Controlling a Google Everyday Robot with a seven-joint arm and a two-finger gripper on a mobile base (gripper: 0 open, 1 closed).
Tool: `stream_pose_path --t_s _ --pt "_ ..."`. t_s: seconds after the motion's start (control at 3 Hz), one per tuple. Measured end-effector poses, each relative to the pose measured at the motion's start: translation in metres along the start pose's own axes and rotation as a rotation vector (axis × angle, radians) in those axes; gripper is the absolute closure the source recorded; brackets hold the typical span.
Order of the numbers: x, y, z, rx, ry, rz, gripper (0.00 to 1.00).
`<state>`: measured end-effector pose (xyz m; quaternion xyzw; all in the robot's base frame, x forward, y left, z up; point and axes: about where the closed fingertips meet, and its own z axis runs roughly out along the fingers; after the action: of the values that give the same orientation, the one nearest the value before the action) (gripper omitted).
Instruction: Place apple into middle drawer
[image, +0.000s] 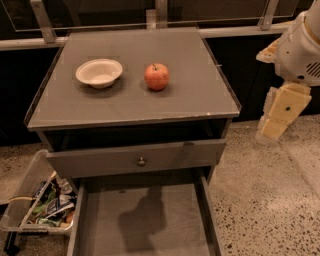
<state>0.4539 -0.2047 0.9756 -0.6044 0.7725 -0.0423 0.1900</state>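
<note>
The apple (157, 76), red with yellowish patches and a short dark stem, sits on the grey cabinet top (175, 107), right of centre. The middle drawer (150, 220) is pulled out below, at the bottom of the view. Its flat grey floor holds nothing, and a dark shadow lies across it. My gripper (274, 120) hangs at the right edge, beside the cabinet and above its top. It is well to the right of the apple and holds nothing that I can see.
A white bowl (99, 73) stands on the cabinet top, left of the apple. A grey drawer front with a round metal knob (141, 161) sits above the open drawer. A clear bin of packets (42, 207) stands on the floor at left. Speckled floor (270, 200) lies at right.
</note>
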Motion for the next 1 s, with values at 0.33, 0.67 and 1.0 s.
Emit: stream_pose_path --t_s 0.33,0.67,1.0 --pt "-0.015 -0.013 0.015 0.011 -0.114 0.001 0.0" --pt "-0.036 -0.025 0.03 0.006 -0.25 0.01 0.0" --pt "-0.06 -0.034 0.042 -0.028 -0.414 0.006 0.0"
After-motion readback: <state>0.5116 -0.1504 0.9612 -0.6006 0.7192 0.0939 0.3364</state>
